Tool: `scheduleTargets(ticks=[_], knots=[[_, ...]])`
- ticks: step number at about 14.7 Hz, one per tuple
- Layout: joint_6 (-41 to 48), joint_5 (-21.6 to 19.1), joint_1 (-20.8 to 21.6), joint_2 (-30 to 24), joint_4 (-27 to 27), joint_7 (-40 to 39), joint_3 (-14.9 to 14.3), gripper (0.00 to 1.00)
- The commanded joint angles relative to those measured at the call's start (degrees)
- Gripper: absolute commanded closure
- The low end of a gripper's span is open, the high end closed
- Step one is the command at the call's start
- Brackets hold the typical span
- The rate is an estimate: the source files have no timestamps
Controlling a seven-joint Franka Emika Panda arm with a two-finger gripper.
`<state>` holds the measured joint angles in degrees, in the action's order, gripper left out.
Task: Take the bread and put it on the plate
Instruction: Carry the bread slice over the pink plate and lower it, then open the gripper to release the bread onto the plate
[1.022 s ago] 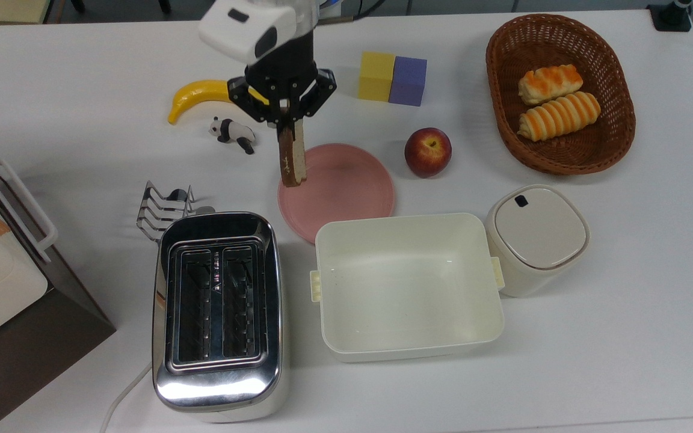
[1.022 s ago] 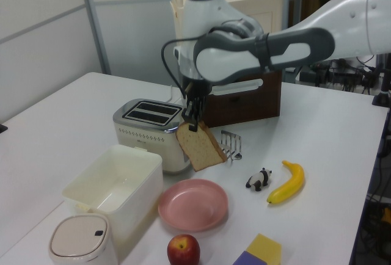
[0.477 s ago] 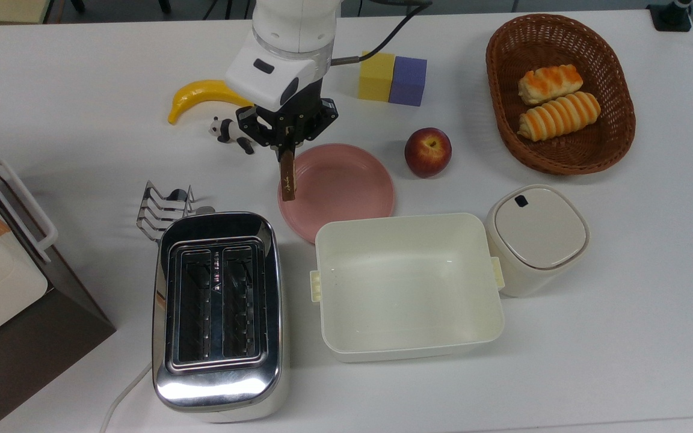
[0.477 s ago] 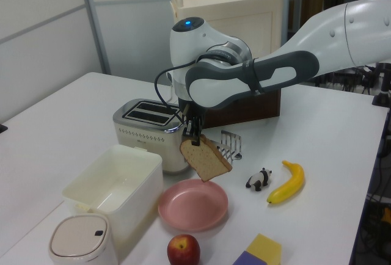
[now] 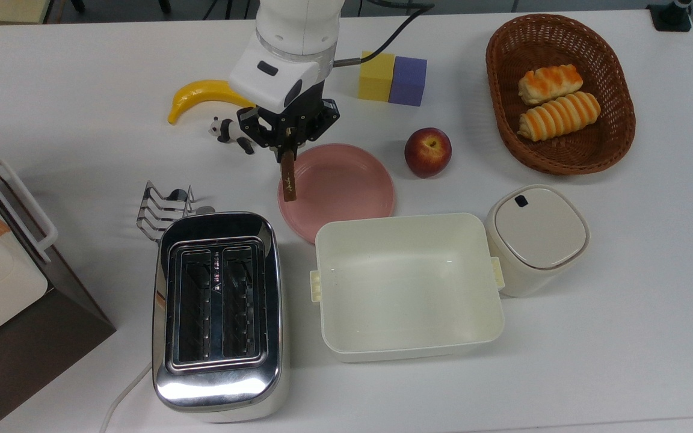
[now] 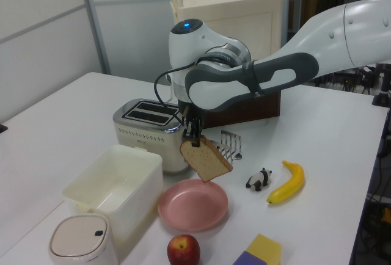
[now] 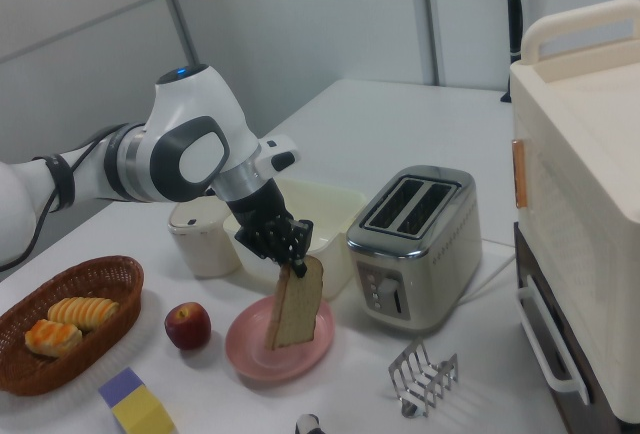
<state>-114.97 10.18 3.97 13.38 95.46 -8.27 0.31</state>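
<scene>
brown wholemeal bread, a flat slice with a darker crust (image 6: pixel 206 160), hangs by its top edge from the black two-finger gripper (image 5: pixel 287 146), whose fingers (image 7: pixel 296 245) are clamped on it. the slice is above the round pink plate (image 5: pixel 346 192) on the white desk (image 5: pixel 593 313), over the rim at the top view's left. the top view shows the slice edge-on as a thin brown strip; the left view shows its broad face tilted, clear of the plate; the right view shows it nearly upright, its lower edge low over the plate, contact unclear. against half a second ago, arm and slice have barely shifted.
</scene>
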Motion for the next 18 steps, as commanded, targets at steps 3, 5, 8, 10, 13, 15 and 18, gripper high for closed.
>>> scheduleTargets(ticks=[3, 5, 8, 10, 13, 15, 18], knots=[[-1.0, 2.1, 0.3, -0.9, 1.5, -0.3, 0.3, 0.18], [-0.9, 2.1, 0.3, -0.8, 1.5, -0.2, 0.3, 0.13], [-0.7, 2.1, 0.4, -1.0, 1.5, -0.2, 0.3, 0.07], [-0.6, 2.1, 0.3, -1.0, 1.5, -0.2, 0.4, 0.07], [-0.5, 2.3, 0.3, -1.0, 1.5, -0.3, 0.3, 0.07], [-0.2, 2.3, 0.1, -1.2, 1.2, -0.2, 0.4, 0.06], [3.9, 1.7, -0.4, -2.8, 0.1, 1.2, 0.2, 0.0]])
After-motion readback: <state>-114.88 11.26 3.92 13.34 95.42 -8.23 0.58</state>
